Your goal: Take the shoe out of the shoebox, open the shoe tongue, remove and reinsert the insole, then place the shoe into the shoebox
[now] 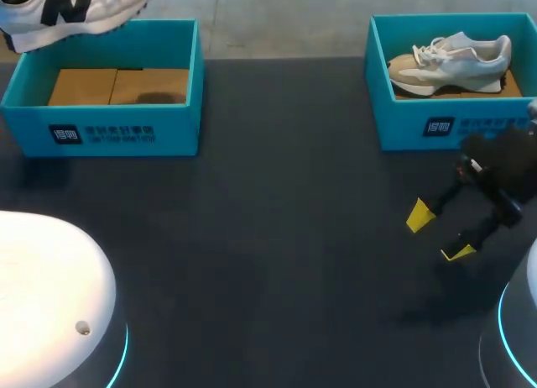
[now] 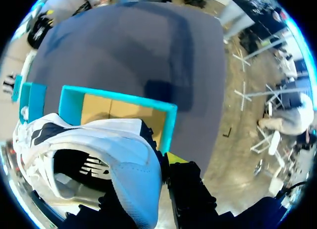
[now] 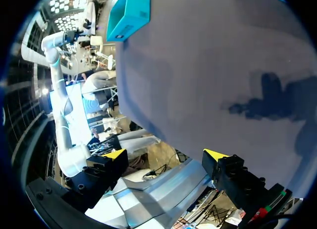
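Hanging from left tool [image 2: 161, 162], white shoe [image 2: 114, 144] (above open shoebox [image 2: 71, 106]).

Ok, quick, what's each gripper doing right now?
Left gripper: closed on the white shoe, held above the left shoebox.
Right gripper: open, holding nothing, over the table.
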`<action>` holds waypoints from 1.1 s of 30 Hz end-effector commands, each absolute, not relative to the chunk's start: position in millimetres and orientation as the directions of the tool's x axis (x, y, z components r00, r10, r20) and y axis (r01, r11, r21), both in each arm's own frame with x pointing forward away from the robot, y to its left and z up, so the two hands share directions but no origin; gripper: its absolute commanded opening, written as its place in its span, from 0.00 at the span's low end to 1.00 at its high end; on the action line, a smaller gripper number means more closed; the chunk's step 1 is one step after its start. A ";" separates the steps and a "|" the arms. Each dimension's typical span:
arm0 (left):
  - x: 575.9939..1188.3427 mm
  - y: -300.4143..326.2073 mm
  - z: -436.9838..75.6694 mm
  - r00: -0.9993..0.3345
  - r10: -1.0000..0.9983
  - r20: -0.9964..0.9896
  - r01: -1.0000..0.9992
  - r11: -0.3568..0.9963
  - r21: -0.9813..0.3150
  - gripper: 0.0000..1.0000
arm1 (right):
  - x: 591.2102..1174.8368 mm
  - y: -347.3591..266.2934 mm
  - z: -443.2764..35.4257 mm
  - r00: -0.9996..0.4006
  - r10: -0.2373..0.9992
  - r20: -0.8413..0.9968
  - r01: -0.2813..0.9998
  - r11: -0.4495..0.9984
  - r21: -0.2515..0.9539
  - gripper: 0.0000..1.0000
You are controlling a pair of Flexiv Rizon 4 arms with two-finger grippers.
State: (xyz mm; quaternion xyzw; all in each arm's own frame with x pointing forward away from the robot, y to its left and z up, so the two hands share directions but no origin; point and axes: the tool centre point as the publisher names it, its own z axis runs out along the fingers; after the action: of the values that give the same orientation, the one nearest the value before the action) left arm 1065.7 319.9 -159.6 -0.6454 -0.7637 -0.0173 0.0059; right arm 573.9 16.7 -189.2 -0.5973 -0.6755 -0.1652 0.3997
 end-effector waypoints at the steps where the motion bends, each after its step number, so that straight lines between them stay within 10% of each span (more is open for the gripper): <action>1: 1068.9 318.5 -161.2 -0.097 0.993 0.070 0.993 0.093 0.069 0.00 | 573.0 16.9 -189.9 0.033 0.676 0.736 0.939 0.230 -0.254 1.00; 33: 1065.8 307.8 -241.8 0.028 0.983 0.182 0.993 -0.049 0.111 0.00 | 573.0 16.9 -189.9 0.033 0.676 0.736 0.939 0.230 -0.254 1.00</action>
State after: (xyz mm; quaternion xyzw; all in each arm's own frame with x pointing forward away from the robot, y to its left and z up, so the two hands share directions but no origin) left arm 1065.2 308.7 -239.8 -0.7180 -0.6880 -0.1029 0.0233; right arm 573.9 16.7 -189.2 -0.5973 -0.6754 -0.1652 0.3997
